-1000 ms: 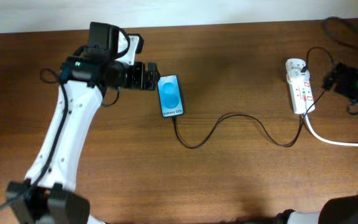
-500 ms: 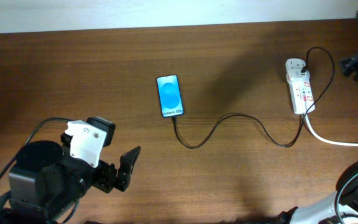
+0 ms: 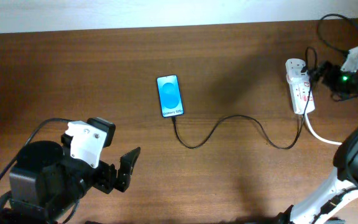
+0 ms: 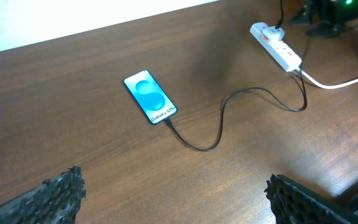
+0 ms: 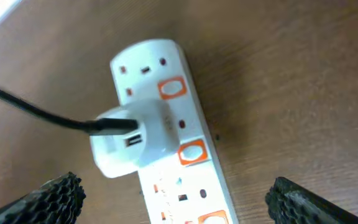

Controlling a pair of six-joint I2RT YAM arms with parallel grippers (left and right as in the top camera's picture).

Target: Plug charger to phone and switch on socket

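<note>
The phone (image 3: 170, 96) lies flat mid-table with its blue screen lit; it also shows in the left wrist view (image 4: 149, 98). The thin black charger cable (image 3: 235, 116) snakes from the phone's near edge to a white adapter (image 5: 132, 142) plugged into the socket strip (image 3: 299, 90). My right gripper (image 3: 319, 70) is open and hovers just to the right of the strip; its wrist view shows the strip (image 5: 188, 186) between its fingers (image 5: 179, 205). My left gripper (image 3: 126, 169) is open and empty at the front left, far from the phone. Its fingers (image 4: 179, 205) frame bare wood.
The strip's thick white cord (image 3: 328, 138) runs off to the right edge. The strip has orange-ringed switches (image 5: 173, 88). Dark robot wires (image 3: 331, 28) loop at the far right corner. The left arm's bulky wrist (image 3: 42, 180) fills the front left.
My left arm has pulled back from beside the phone to the front left. My right gripper has come down and closer to the strip, still at its right side.
</note>
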